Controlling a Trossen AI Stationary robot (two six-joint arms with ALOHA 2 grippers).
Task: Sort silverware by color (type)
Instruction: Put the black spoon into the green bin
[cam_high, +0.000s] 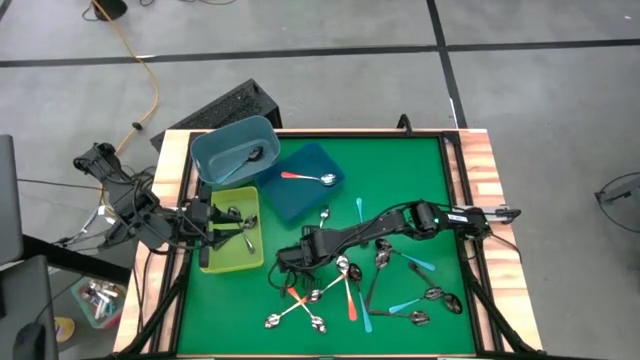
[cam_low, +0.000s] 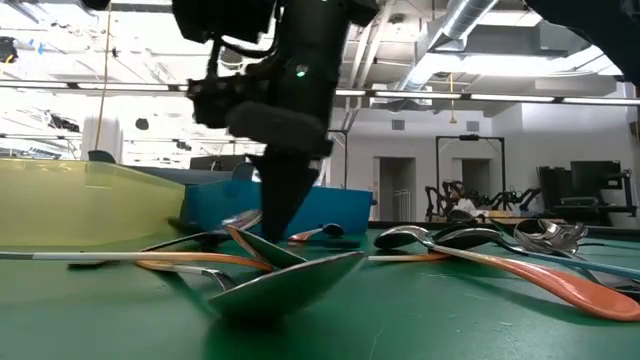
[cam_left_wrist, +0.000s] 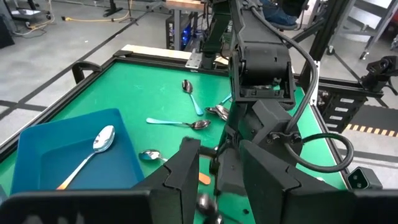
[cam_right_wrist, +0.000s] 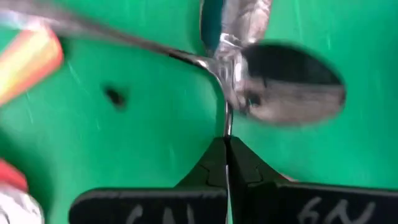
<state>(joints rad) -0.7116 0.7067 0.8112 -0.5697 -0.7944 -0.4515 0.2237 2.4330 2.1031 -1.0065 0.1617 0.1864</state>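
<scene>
On the green counter (cam_high: 400, 170), spoons (cam_high: 390, 290) lay toward six o'clock; the right claw (cam_right_wrist: 225, 144) pinched a silver spoon (cam_right_wrist: 292, 90); the left claw (cam_left_wrist: 214, 168), part-spread, hung over the yellow bin (cam_high: 232, 262).

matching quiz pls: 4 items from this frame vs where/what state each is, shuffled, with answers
Items:
1. right gripper
2. left gripper
3. orange-handled spoon
4. grey-teal bin

States:
A. lies in the dark blue tray
B. over the yellow-green tray
C. shut on a silver spoon handle, down on the green mat
D. holds one dark spoon, at the table's far left corner

Pairs: 1-C, 2-B, 3-A, 4-D
</scene>
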